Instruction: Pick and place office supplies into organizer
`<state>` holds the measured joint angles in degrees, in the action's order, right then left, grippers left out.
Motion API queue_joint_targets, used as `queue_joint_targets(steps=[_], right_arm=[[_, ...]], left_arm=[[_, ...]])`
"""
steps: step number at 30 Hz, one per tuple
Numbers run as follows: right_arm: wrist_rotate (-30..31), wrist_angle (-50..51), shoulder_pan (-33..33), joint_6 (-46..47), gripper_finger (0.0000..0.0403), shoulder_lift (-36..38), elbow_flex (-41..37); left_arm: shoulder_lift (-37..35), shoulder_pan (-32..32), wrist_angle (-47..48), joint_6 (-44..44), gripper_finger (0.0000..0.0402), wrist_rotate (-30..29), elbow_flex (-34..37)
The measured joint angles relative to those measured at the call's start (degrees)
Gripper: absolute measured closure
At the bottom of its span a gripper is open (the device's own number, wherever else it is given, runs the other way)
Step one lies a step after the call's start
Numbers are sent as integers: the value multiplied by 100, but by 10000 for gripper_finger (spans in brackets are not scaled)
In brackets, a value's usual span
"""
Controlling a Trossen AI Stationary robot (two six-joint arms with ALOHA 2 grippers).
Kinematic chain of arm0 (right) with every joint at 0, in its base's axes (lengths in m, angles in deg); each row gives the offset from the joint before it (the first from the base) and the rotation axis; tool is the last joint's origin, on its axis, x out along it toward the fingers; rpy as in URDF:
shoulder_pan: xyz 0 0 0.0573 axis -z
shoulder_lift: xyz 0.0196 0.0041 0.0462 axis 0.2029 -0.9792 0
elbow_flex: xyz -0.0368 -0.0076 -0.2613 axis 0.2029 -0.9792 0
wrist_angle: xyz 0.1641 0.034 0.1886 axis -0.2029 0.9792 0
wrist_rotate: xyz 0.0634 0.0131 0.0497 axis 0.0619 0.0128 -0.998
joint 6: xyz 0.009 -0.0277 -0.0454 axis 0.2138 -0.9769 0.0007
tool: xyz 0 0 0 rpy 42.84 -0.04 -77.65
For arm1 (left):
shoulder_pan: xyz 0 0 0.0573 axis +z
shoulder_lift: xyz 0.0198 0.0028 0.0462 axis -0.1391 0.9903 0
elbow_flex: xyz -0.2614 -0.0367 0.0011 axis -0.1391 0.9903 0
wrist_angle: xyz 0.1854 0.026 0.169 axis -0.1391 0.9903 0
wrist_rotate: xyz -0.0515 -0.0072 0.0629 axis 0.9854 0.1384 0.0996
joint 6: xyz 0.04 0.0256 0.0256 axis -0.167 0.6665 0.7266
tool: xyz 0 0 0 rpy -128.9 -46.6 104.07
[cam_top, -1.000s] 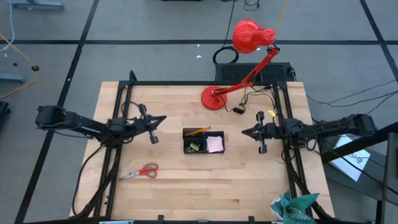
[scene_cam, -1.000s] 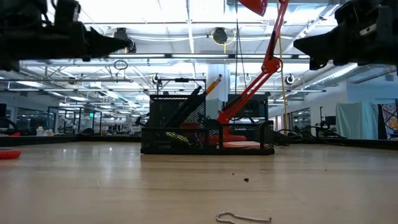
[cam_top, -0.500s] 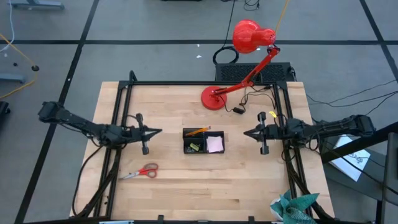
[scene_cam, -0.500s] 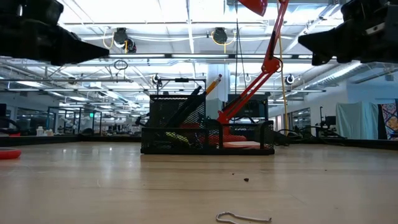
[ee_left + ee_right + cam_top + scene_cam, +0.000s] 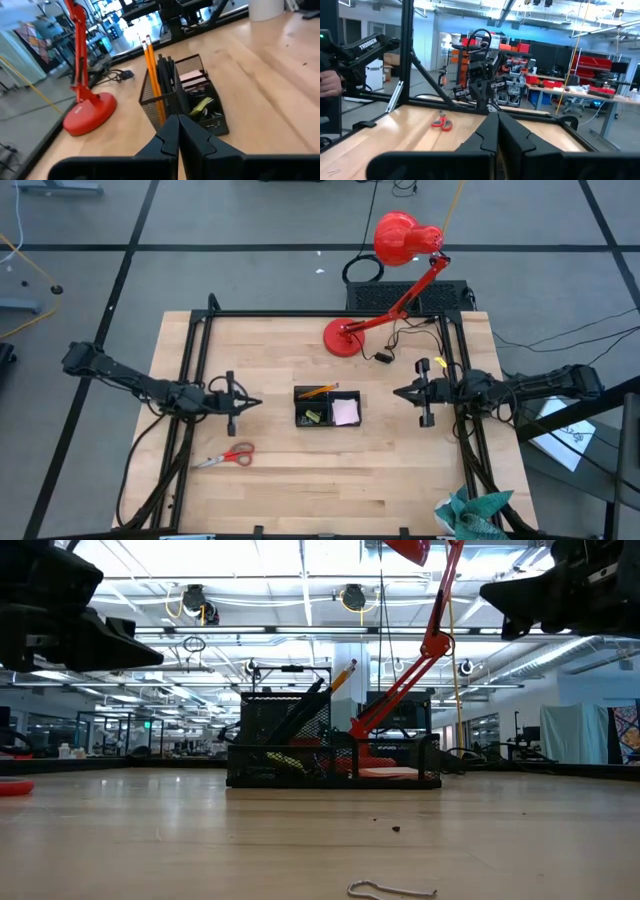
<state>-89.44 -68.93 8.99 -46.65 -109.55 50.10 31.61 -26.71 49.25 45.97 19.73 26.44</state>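
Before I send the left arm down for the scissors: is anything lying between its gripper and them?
No. In the high view only bare wood separates the left gripper from the scissors; the organizer sits off to the side.

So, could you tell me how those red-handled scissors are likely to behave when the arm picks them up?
The scissors lie flat on the table, so a pinch from above looks awkward. They look rigid and probably light. The red loops sit at one end, so gripped there they would likely tip blade-down.

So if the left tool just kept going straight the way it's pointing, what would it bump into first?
Probably the organizer. The left tool, shut, points across the table at its pencil end. Its height over the table is hard to judge, so it might pass above the low part and meet the pencils.
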Motion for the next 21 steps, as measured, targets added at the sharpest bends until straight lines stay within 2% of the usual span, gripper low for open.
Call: queue_joint_targets(steps=[7, 14, 21], right_arm=[[3, 165, 0, 4, 401, -24, 0], [34, 572, 0, -271, 401, -28, 0], [321, 732, 0, -246, 401, -26, 0]], left_arm=[[0, -1, 3, -200, 377, 98, 0], [0, -1, 2, 350, 376, 95, 0], [0, -1, 53, 393, 376, 76, 0]])
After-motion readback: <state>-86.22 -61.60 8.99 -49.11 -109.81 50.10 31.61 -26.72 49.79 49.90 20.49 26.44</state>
